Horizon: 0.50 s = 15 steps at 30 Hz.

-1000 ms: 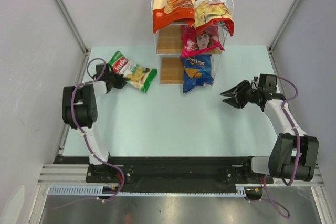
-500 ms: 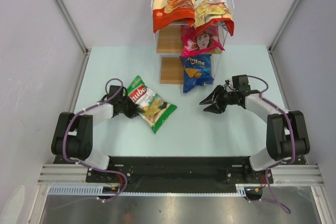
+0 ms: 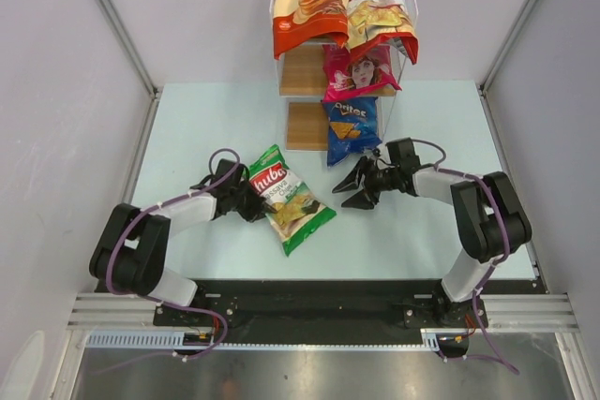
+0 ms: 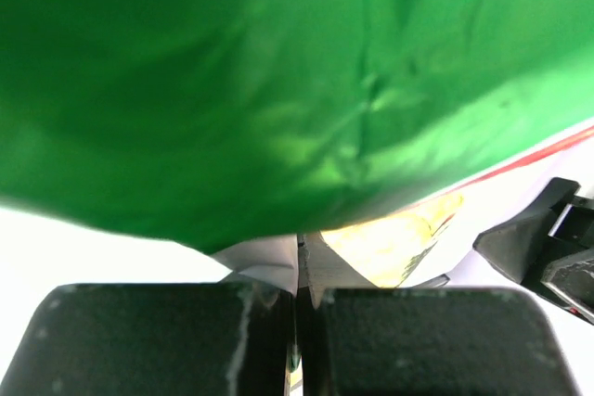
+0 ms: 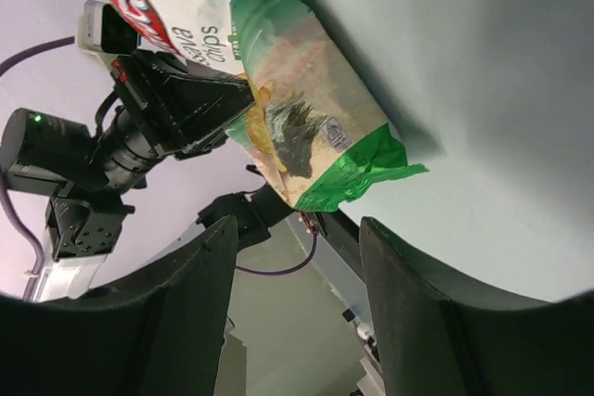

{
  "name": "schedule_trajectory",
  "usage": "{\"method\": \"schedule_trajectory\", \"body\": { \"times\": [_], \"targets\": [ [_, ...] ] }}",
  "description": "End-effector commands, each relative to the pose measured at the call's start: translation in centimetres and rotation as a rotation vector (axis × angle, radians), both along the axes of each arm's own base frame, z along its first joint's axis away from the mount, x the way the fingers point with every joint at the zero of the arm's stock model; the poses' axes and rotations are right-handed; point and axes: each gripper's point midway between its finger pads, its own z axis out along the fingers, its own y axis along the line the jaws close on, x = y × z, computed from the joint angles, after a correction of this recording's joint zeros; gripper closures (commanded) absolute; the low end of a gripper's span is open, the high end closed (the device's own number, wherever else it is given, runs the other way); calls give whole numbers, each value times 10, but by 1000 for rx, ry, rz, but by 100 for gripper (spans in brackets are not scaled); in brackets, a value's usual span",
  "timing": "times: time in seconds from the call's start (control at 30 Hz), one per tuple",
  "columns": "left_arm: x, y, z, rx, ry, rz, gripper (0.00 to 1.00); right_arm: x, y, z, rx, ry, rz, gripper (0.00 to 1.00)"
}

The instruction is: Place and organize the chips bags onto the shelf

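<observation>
1. Green glossy Chuba chips bag (image 3: 289, 199) is held low over mid-table, its nine o'clock edge pinched tight in the left gripper (image 3: 246, 201).
2. The right gripper (image 3: 359, 186), jaws spread wide and empty, sits at the bag's three o'clock.
3. Best course: carry the bag toward twelve o'clock and stand it upright on the bare board of the white-wire, wooden-board shelf (image 3: 305, 125).

Shelf (image 3: 305, 72) at 12 o'clock on tabletop (image 3: 412, 231), far edge. Top tier: chips bag (image 3: 307, 5) left, Chuba cassava bag (image 3: 380, 14) right, touching. Middle tier, right side: snack bag (image 3: 356, 70). Bottom tier, right side: Doritos bag (image 3: 351, 128). Chuba bag (image 3: 289, 198) at 7 o'clock from shelf. Left gripper (image 3: 251, 201) on its 9 o'clock edge. Right gripper (image 3: 354, 187) at its 3 o'clock, apart.
</observation>
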Motion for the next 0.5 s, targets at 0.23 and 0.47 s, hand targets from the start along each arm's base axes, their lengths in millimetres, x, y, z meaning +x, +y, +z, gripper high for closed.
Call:
{"method": "schedule_trajectory", "body": {
  "times": [0.23,0.47],
  "targets": [
    [8,-2,-8,-6,36,117,100,-48,10,-31,-57,101,159,34],
    [19,-10,3,-68,-21,239,100,-66,15,-13,-50,110,133,25]
  ]
}}
